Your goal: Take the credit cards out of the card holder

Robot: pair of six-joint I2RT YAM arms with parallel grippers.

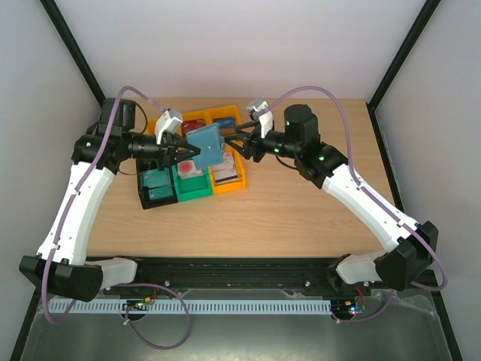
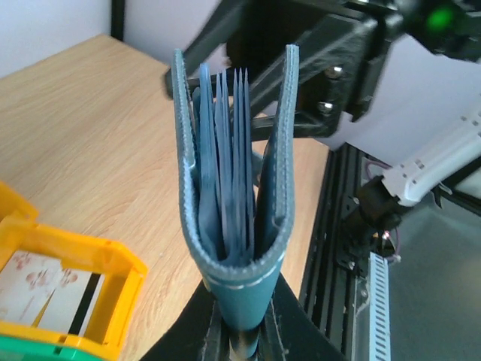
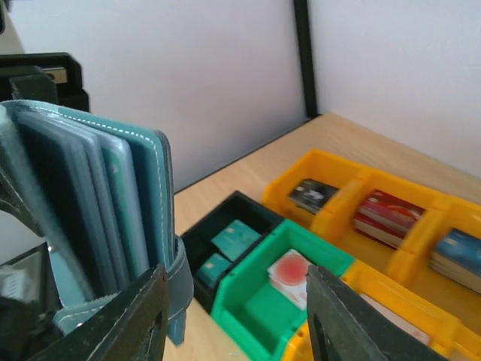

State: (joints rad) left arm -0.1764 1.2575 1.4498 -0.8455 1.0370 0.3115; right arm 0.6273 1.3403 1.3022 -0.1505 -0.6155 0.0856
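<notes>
Because the left tool is clamped on the folded spine of the small teal-blue, wallet-like card holder, that case is held off the bench. Its open end is turned toward the right tool, and its pale blue-grey inner sleeves fan out between the two covers. The right tool's fingers are spread wide with nothing between them, and the holder is just beside one finger.

I judge the step in hand to be presenting the holder for extraction. The next move calls for the right tool to narrow onto one card's edge and draw it straight out along its sleeve. Whether the sleeves hold any thin plastic credit cards I cannot tell.

Below, on the pale wooden bench:
- one black plastic bin with two teal cards
- one green bin with one white-and-red card
- orange bins showing four stacks: dark, red, blue, white

There is one holder with roughly five sleeves, packed too closely to count surely.
</notes>
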